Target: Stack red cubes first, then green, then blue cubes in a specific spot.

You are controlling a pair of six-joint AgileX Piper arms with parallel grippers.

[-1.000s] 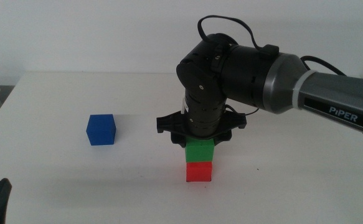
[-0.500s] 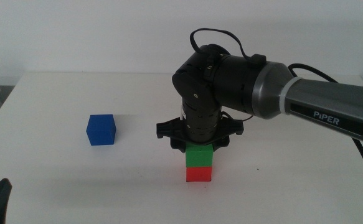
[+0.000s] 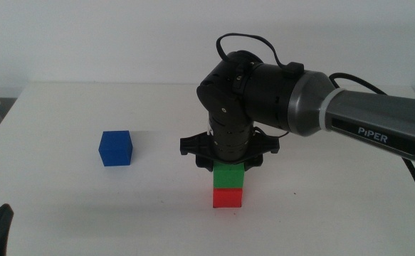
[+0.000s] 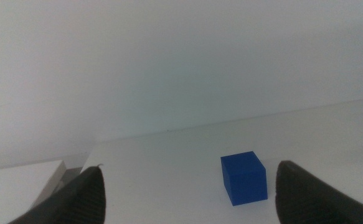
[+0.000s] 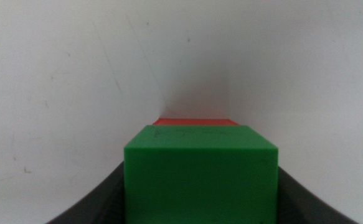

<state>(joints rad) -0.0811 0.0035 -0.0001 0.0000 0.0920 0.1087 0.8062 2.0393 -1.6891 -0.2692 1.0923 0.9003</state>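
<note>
The right end effector (image 3: pixel 228 161) stands over the stack, its jaws clamped on the green cube (image 3: pixel 228 177), which sits directly on the red cube (image 3: pixel 228 197) on the white desk (image 3: pixel 321 213). Its wrist view shows only a red sliver (image 5: pixel 195 122) past the green top (image 5: pixel 200 174). The blue cube (image 3: pixel 116 148) lies well apart to its side, ahead of the waiting left end effector (image 4: pixel 187 199), whose jaws are spread

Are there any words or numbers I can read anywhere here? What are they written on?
"PiPER": white letters on the dark grey forearm of the right arm, seen in the middle view.
No other words or numbers: the red cube, green cube and blue cube are plain, and so is the table.
</note>
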